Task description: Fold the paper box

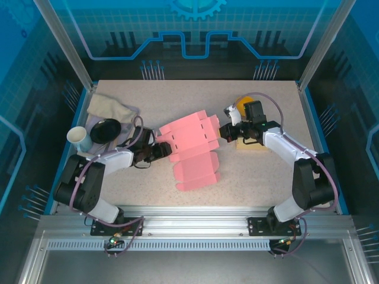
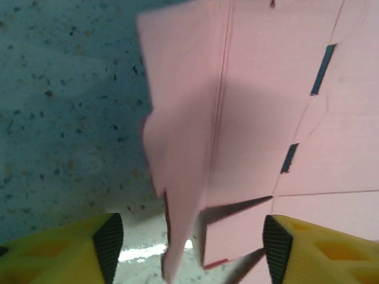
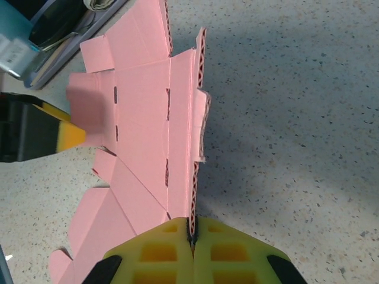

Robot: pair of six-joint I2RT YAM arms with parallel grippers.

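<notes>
The pink paper box [image 1: 192, 151] is in the middle of the table, its right side held up off the table, with its panels and flaps spread out. My left gripper [image 1: 164, 151] is at the box's left edge. In the left wrist view it [image 2: 192, 248] stands open, its black pads [image 2: 109, 242] on either side of a raised pink flap [image 2: 183, 177] without touching it. My right gripper [image 1: 223, 131] is at the box's right edge. The right wrist view shows it [image 3: 192, 236] shut on the corrugated edge of an upright side panel [image 3: 198, 148].
A cream cloth [image 1: 109, 109], a black bowl [image 1: 106, 130] and a white cup [image 1: 79, 138] sit at the left edge of the table. A yellow object [image 1: 243, 103] and a tan block [image 1: 251, 144] lie by the right arm. Bare tabletop [image 1: 249, 177] lies in front of the box.
</notes>
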